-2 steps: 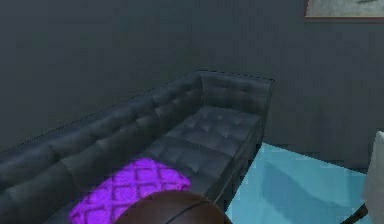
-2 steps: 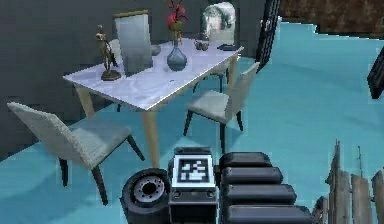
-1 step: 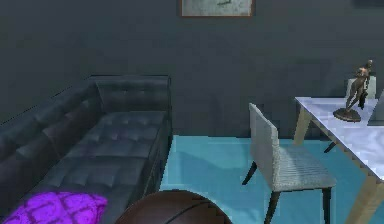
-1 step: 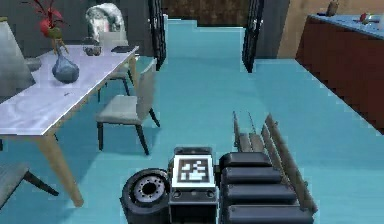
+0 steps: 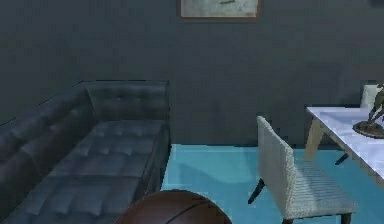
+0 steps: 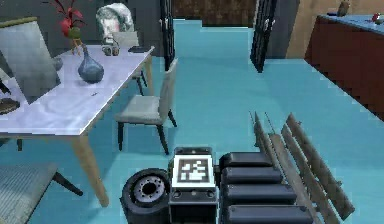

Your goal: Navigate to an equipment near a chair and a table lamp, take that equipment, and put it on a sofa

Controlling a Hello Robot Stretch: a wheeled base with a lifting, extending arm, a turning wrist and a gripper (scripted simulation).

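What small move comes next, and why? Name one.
Probably turn the base toward the forward view's left. The dark sofa lies ahead there, while the arm side view faces the white table and chair, so the arm likely cannot reach the sofa yet.

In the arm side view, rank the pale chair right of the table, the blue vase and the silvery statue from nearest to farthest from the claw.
From the claw, at the view's bottom edge:
1. pale chair, just beyond it, beside the white table.
2. blue vase, on that table, farther left.
3. silvery statue, past the table's far end, near the top.
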